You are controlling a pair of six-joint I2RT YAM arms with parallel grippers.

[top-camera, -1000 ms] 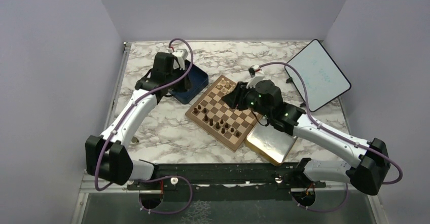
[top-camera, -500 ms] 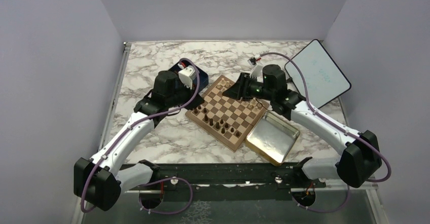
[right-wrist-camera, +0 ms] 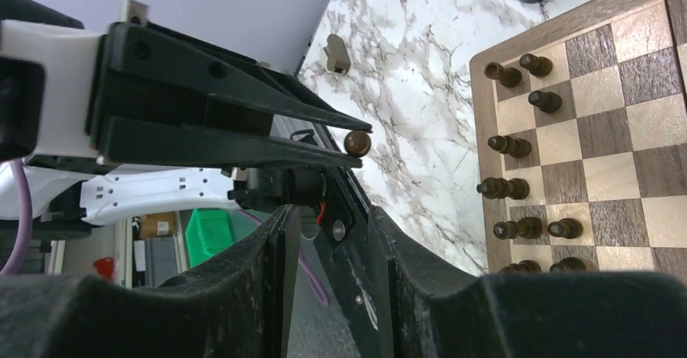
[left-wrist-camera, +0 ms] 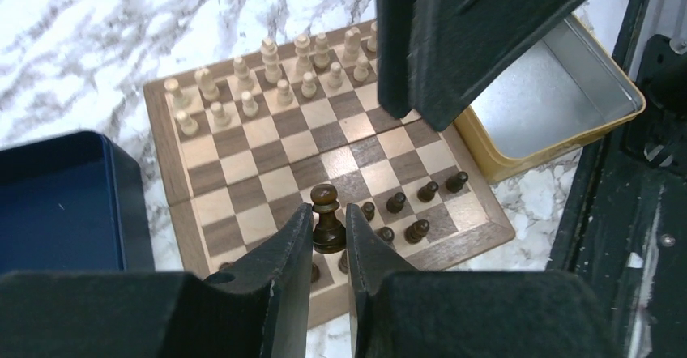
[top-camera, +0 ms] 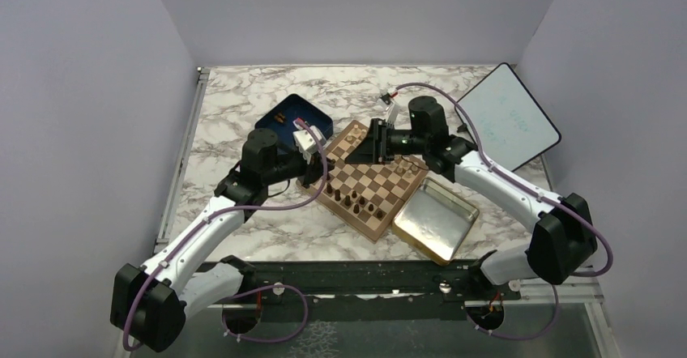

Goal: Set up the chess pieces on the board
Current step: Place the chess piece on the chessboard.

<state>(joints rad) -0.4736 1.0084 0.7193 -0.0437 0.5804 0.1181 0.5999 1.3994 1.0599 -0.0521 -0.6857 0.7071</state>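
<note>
The board (top-camera: 390, 181) lies at the middle of the table. Several dark chess pieces (left-wrist-camera: 397, 202) stand along its near edge, and the right wrist view shows them (right-wrist-camera: 506, 188) too. My left gripper (left-wrist-camera: 329, 224) is shut on a dark pawn-like chess piece (left-wrist-camera: 327, 212), held on its side above the board's near-left squares. From above, the left gripper (top-camera: 312, 151) hangs over the board's left corner. My right gripper (top-camera: 369, 143) hovers over the board's middle-left, pointing at the left one. The right gripper (right-wrist-camera: 332, 216) is open, with nothing between its fingers. The held piece's head (right-wrist-camera: 357, 142) shows at the left fingers' tips.
Pale beige chessmen (left-wrist-camera: 283, 66) fill the board's far rows. A gold-rimmed metal tray (top-camera: 435, 219) touches the board's right side. A dark blue box (top-camera: 288, 115) stands behind the left gripper. A white panel (top-camera: 506, 119) leans at the back right.
My left arm has swung from the blue box to the board's left corner, carrying the dark piece. My right arm has stayed over the board and turned toward the left gripper.
</note>
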